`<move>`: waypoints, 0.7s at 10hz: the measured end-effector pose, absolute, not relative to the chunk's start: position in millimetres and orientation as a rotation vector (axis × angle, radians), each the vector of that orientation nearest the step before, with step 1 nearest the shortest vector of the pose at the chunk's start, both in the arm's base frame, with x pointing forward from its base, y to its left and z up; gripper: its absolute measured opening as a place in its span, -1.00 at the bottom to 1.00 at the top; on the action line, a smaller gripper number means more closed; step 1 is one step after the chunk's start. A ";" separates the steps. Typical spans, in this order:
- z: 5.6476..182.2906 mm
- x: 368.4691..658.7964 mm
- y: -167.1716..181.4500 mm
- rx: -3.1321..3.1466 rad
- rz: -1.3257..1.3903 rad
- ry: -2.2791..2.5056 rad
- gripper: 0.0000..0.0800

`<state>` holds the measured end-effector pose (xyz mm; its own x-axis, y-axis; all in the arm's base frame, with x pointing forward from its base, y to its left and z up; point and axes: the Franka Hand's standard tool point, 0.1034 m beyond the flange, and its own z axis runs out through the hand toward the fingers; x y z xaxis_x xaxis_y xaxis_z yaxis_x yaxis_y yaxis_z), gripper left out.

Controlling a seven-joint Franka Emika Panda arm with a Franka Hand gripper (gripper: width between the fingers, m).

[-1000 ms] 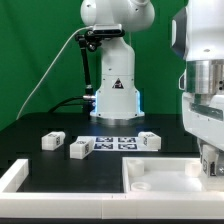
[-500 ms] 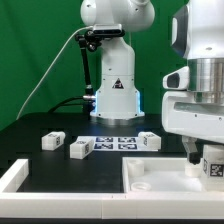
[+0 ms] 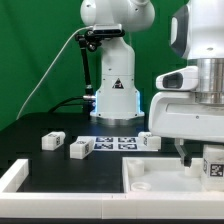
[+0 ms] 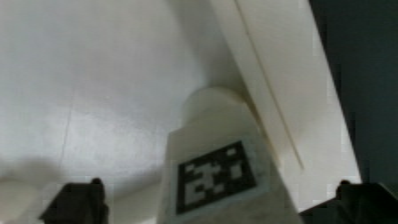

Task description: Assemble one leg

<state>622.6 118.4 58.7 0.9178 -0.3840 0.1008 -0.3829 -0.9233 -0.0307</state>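
One leg [image 3: 213,163], a small white peg with a black-and-white tag, stands upright in a corner of the large white panel [image 3: 155,178] at the exterior view's right. In the wrist view this leg [image 4: 217,165] stands between my two fingertips without touching them, beside the panel's raised rim [image 4: 285,90]. My gripper [image 3: 206,155] is open just above and around the leg; one dark finger [image 3: 184,153] shows to its left. In the wrist view the gripper [image 4: 219,203] straddles the leg with wide gaps on both sides.
Three more legs lie on the black table: one [image 3: 53,141], one [image 3: 80,149] and one [image 3: 149,141]. The marker board [image 3: 112,143] lies between them. A white rimmed piece [image 3: 14,178] sits at the front left. The arm's base [image 3: 113,92] stands behind.
My gripper has opened over the last second. The leg has stayed standing in the panel's corner and its tag has stayed in sight.
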 end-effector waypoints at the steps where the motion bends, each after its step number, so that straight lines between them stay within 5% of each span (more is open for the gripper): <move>1: 58.9 622.8 117.9 -3.117 -0.170 0.423 0.62; 5: 59.2 623.8 113.9 -3.163 -0.177 0.148 0.55; 6: 59.2 623.9 113.8 -3.163 -0.177 0.151 0.11; 7: 59.2 623.8 113.9 -3.160 -0.178 0.177 0.11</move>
